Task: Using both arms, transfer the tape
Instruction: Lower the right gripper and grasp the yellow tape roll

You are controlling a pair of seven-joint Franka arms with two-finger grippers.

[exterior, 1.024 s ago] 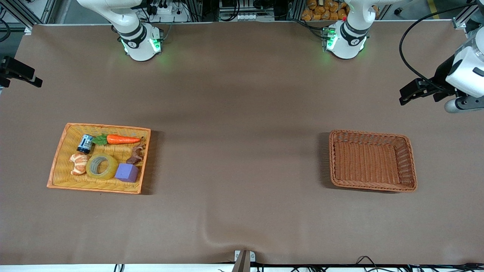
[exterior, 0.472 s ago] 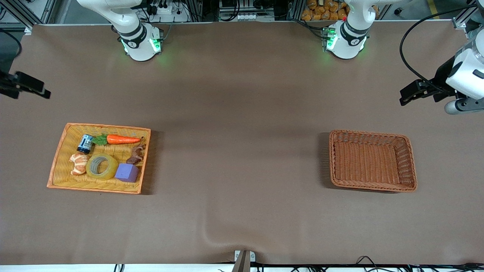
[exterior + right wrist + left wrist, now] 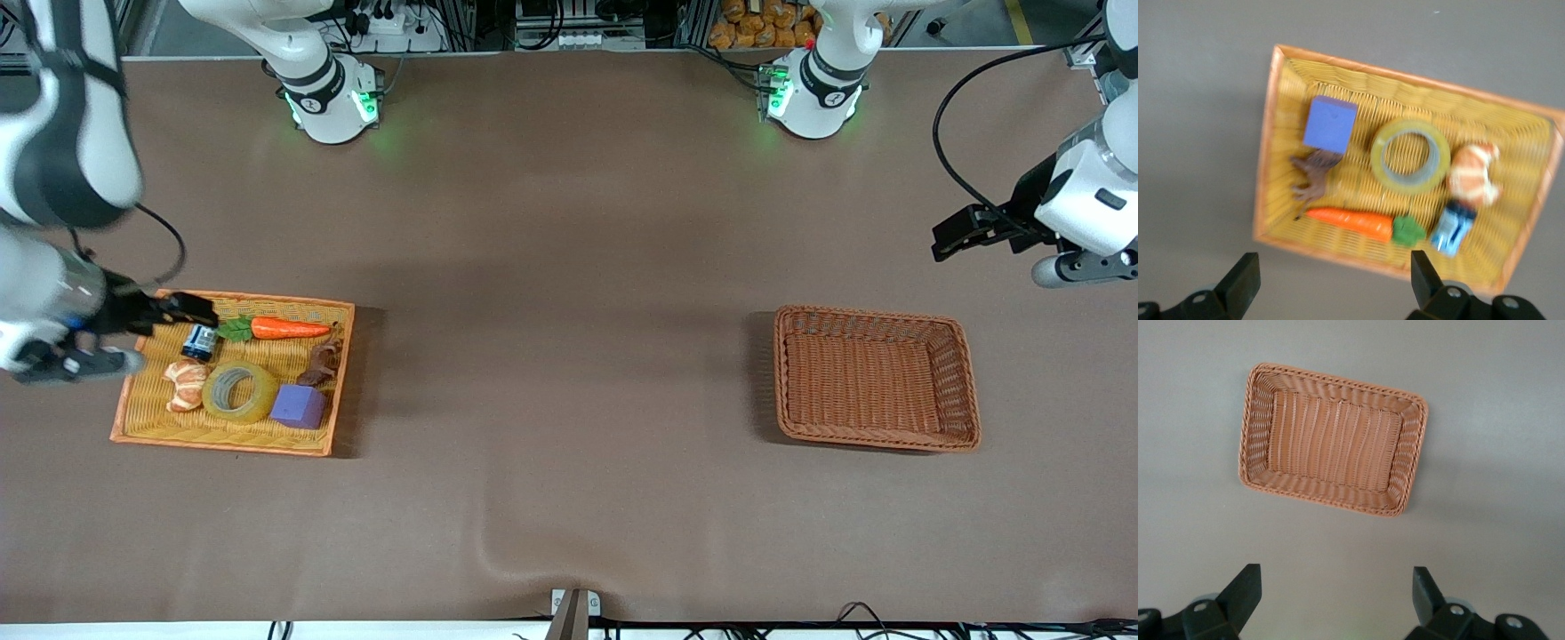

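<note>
Toward the right arm's end of the bench (image 3: 569, 249): yellow wicker tray (image 3: 142, 356), holding six items. Tape (image 3: 239, 391), lying flat with its hole facing up, sits between the croissant (image 3: 185, 385) and the purple block (image 3: 299, 405); it looks to touch the croissant and sits just beside the block. Carrot (image 3: 280, 328), small blue can (image 3: 201, 338) and brown animal figure (image 3: 322, 360) lie farther from the front camera than the tape.

Right claw (image 3: 178, 313): released, fingers (image 3: 1238, 283) spread wide, empty, over the tray edge farthest from the front camera, near the can. The tape lies from it toward the front camera, with the can under the claw's tip. As a ring, the tape has no long axis; any approach angle over the rim or across the full width would likely serve.

Left claw (image 3: 956, 233): released, empty, waiting high over bare bench beside the brown basket (image 3: 876, 378), well apart from the tape. Basket holds nothing.

Judgement: right arm is by far the nearer and should take the pick.
</note>
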